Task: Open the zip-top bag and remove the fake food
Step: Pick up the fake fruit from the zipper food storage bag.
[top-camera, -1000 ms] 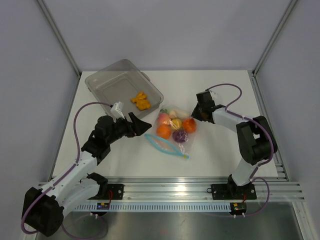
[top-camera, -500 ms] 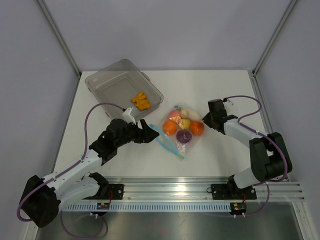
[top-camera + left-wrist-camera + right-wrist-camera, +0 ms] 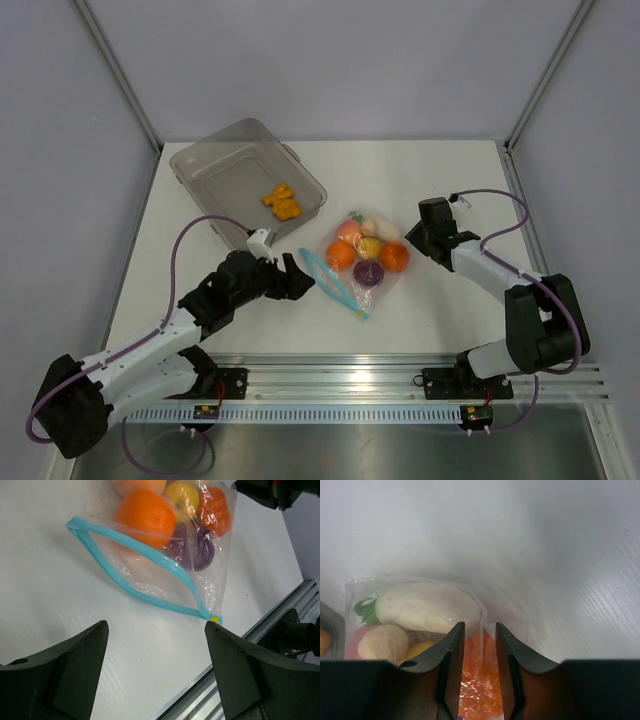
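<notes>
zip-top bag [image 3: 380,288]: clear and crinkly, flat on the table [image 3: 450,180], between the two grippers.
zip strip [image 3: 145,572]: light blue, along the bag's edge on the left arm's side; two halves parted into a long lens shape, mouth gaping.
fake food [image 3: 367,256]: all inside the bag, bunched at the closed end away from the zip strip.
pieces in the left wrist view: round orange one [image 3: 145,514] nearest the strip, purple one [image 3: 202,549] beside it, yellow one [image 3: 183,495] and red-orange one [image 3: 214,511] deeper in the bag.
pieces in the right wrist view: white one with green leaves [image 3: 427,607] and pale peach one [image 3: 382,642], at the bag's closed end.
left gripper [image 3: 156,627]: released, fingers spread wide, holding nothing; just off the bag's mouth, facing the zip strip, not touching it.
right gripper [image 3: 478,630]: at the end of the bag opposite the zip strip; fingers parted a narrow way, edge of the film and something orange under it showing in the gap; no pinch on the plastic to be seen.
clear tub [image 3: 215,165]: only a little apart from the bag, out past its mouth side toward the back of the table; orange toy piece [image 3: 283,201] lying inside.
</notes>
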Motion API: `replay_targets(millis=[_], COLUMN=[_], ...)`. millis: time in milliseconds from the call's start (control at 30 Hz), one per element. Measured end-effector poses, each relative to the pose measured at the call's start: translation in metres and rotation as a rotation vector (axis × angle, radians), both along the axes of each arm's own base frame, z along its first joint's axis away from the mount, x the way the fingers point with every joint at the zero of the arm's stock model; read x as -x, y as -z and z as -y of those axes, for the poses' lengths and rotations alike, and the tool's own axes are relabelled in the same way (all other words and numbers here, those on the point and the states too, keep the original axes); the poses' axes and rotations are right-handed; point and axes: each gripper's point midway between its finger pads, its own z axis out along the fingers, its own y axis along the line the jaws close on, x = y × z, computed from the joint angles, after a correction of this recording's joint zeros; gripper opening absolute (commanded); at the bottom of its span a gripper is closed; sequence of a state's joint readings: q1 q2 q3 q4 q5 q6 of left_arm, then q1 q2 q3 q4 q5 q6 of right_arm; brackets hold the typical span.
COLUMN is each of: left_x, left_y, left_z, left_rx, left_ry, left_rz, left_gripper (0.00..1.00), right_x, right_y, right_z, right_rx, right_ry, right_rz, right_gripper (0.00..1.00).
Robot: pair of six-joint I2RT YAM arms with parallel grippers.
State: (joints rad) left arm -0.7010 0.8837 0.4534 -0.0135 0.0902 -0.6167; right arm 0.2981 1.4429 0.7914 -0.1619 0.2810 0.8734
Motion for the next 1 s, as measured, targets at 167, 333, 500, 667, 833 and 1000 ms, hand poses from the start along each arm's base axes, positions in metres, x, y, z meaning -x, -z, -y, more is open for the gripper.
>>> replay_targets(millis=[167,333,500,667,833,1000], left_x=[0.006,0.009,0.008,0.008,0.006,-0.004], left_y=[0.014,0.032,0.051,0.063,0.067,0.069], left_z=[0.006,0.008,0.011,0.016,0.020,0.031], left_rx=[-0.054,-0.114,-0.176,-0.218,-0.243,-0.269], left_ry=[0.024,0.031,0.037,0.050,0.059,0.061], left_rz=[-0.011,-0.038,-0.081,-0.113,-0.119,-0.115], left_gripper=[0.85,0.85,0.81,0.80,0.80,0.81], right_x=[0.000,0.000,-0.002,-0.003,-0.004,-0.014], right_y=[-0.004,-0.005,-0.008,-0.009,-0.012,-0.020], right_z=[0.000,0.001,-0.001,-0.004,-0.010,-0.018], right_rx=[0.012,0.032,0.033,0.029,0.028,0.028], right_ry=[-0.016,-0.042,-0.057,-0.079,-0.129,-0.171], right_rz=[0.012,0.011,0.017,0.022,0.028,0.045], right_gripper=[0.73,0.82,0.83,0.85,0.90,0.91])
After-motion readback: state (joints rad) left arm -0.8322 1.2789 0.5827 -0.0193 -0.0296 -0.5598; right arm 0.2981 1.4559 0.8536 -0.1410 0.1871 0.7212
